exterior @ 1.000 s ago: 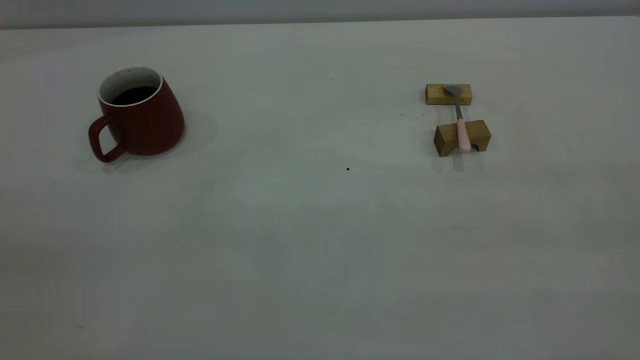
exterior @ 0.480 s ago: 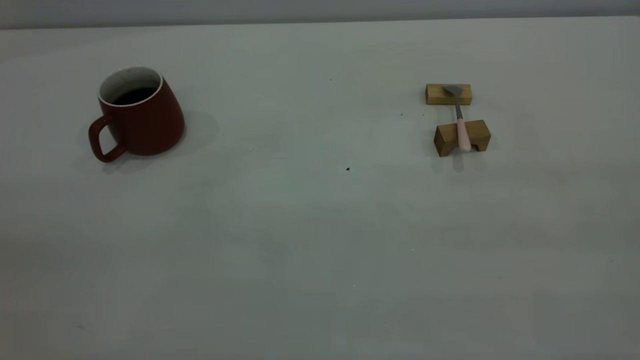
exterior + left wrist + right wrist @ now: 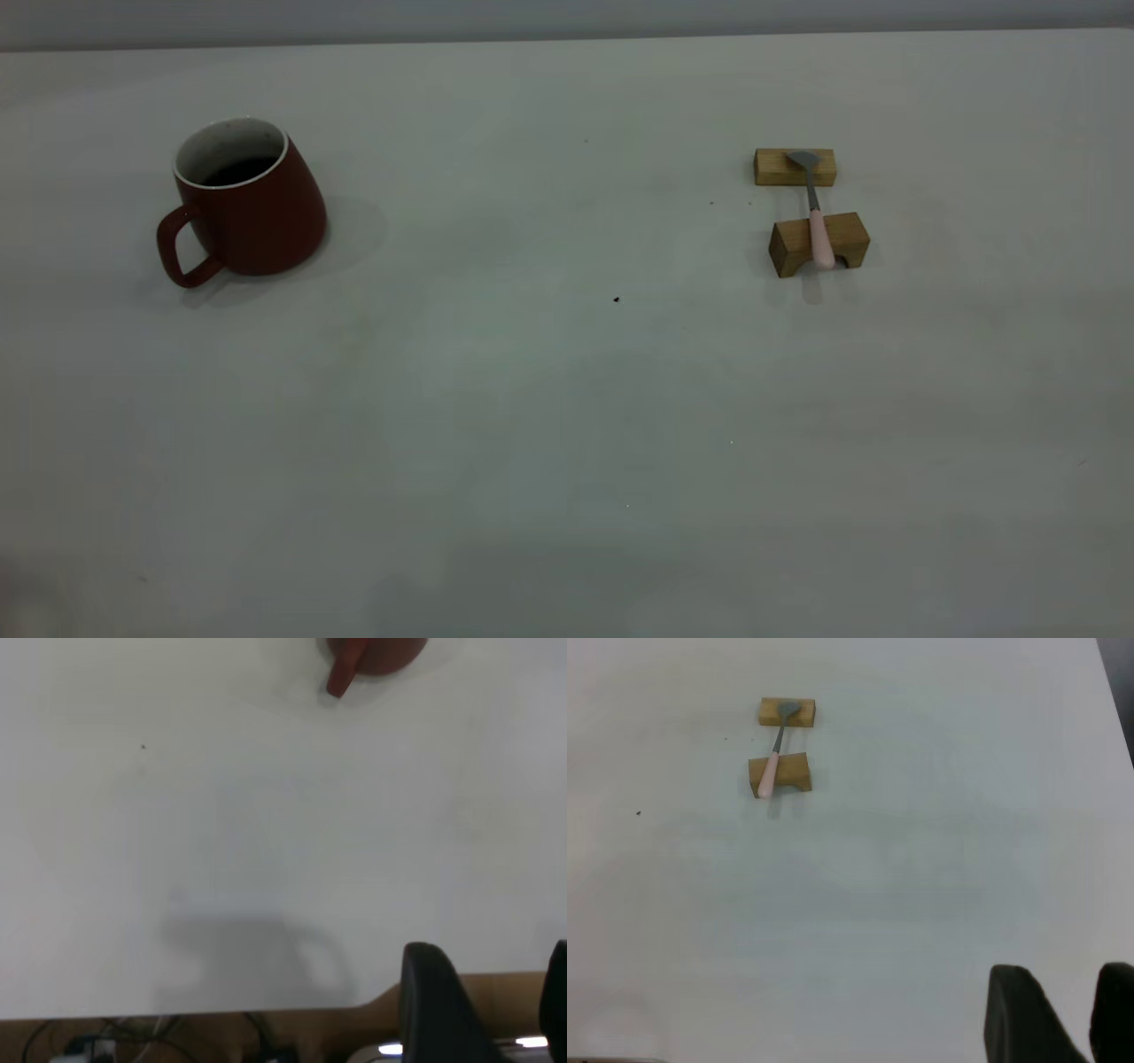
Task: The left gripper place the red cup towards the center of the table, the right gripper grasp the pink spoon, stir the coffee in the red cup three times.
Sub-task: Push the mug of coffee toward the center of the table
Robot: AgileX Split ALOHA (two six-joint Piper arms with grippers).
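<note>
One squat red cup (image 3: pixel 249 202), white inside with dark coffee (image 3: pixel 236 168), stands at the desk's (image 3: pixel 532 399) left. One pink spoon (image 3: pixel 814 213) bridges two wooden blocks (image 3: pixel 795 167) at the right. Left tool (image 3: pixel 483 1005) and right tool (image 3: pixel 1063 1014) hover spread, well apart from both.

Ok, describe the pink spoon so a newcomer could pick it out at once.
On the pale table, look to the right side, far from the red cup at the left. Two small wooden blocks sit there, one behind the other. The pink spoon bridges them: grey bowl on the far block, pink handle across the near, notched one.
</note>
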